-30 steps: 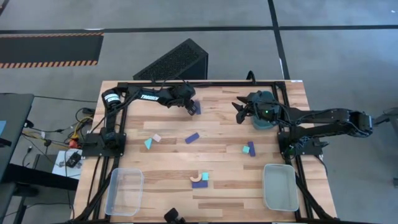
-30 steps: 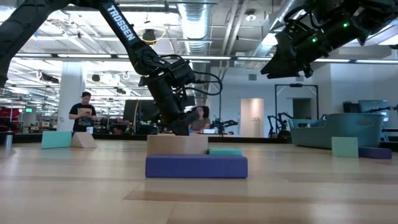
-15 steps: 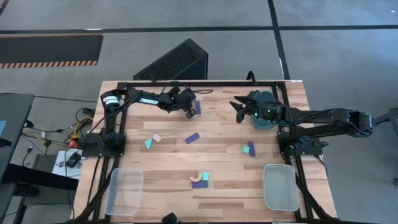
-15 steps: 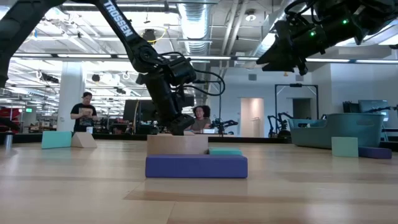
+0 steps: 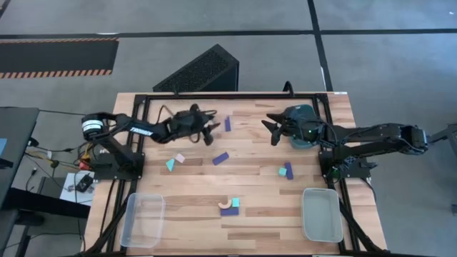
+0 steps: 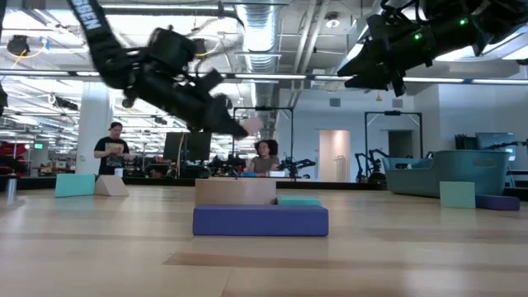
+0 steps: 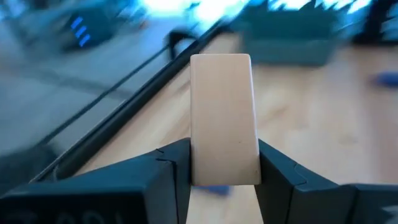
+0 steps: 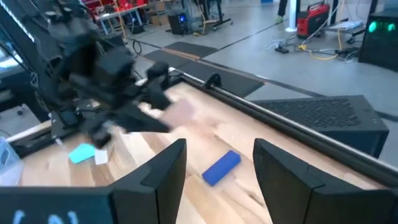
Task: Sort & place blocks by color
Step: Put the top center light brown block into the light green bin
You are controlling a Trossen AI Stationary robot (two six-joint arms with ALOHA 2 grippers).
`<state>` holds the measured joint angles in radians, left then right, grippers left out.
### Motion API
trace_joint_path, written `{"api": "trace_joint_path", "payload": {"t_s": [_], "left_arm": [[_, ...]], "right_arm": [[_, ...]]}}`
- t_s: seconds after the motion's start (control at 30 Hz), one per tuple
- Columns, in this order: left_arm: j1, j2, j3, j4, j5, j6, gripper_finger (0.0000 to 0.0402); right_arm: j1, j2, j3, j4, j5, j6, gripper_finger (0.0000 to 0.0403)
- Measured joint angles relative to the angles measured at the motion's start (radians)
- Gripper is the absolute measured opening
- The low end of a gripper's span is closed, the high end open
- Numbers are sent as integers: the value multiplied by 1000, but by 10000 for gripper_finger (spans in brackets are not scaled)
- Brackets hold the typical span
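Legible lettering was visible on the left arm. The left gripper (image 7: 224, 177) was clamped on a pale wood block (image 7: 224, 118), held above the table (image 5: 250, 189) with the block's long axis running straight out from the fingers. The right gripper (image 8: 217, 168) hung with fingers spread and empty by the dark teal bin (image 5: 303, 135). A blue bar (image 5: 221, 158) lay diagonally mid-table, well apart from 2 clear trays (image 5: 143, 220).

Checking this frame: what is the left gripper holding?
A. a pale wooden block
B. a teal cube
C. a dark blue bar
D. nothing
A. The left wrist view shows the left gripper clamped on both sides of a pale wooden block, lifted above the table.
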<state>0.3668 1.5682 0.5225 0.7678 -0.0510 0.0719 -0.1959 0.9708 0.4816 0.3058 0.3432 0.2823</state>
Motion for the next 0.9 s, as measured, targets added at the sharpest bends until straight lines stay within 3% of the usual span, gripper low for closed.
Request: {"api": "trace_joint_path", "payload": {"t_s": [0.2,0.57,0.67,0.9], "left_arm": [[-68,2,-35,152,177,51,111],[-116,2,-34,168,421,117,113],[-115,2,-34,167,414,118,113],[-114,2,-34,174,258,222,114]], "right_arm": [[71,93,-1,162,-134,-208,209],[217,247,12,369,-162,-526,209],[232,246,26,367,-162,-550,209],[217,245,68,353,-101,-529,209]]}}
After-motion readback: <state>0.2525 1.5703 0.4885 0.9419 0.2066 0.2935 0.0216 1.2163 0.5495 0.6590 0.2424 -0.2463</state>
